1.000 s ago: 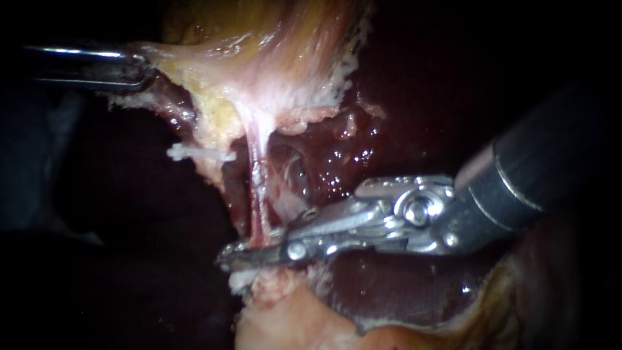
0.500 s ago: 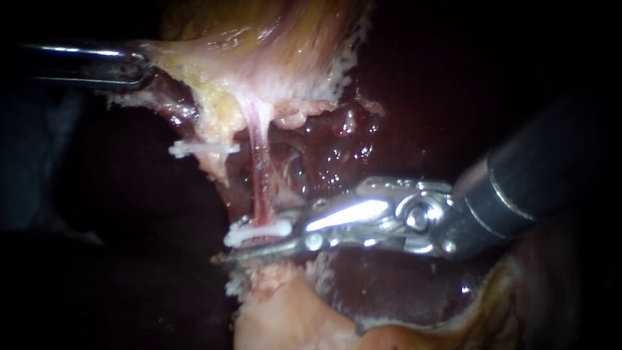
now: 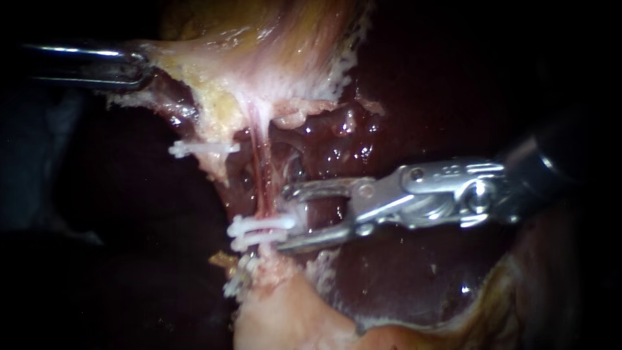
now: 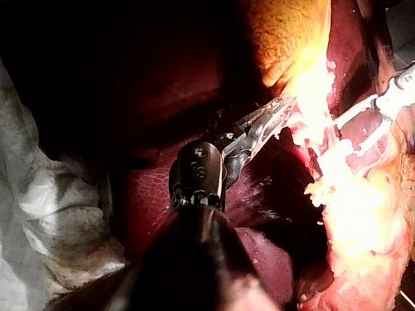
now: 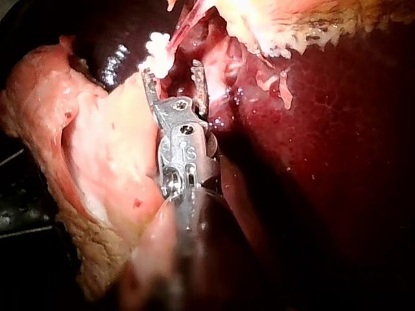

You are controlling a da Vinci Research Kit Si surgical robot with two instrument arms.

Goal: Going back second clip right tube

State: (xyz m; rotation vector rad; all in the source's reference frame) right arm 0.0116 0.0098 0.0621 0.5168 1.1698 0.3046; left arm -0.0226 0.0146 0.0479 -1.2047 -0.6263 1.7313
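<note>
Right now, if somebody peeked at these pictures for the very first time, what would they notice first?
The shiny right instrument stands out first, coming in from the right with its jaws open beside the lower white clip, which sits across a thin pink tube. The upper white clip sits higher and to the left. At the upper left, the left instrument holds pale tissue pulled taut.

Shiny metal right instrument (image 3: 291,217), white plastic clip (image 3: 259,227), wet glossy liver (image 3: 402,285)

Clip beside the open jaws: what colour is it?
White. The small clip shows best in the endoscope view.
</note>
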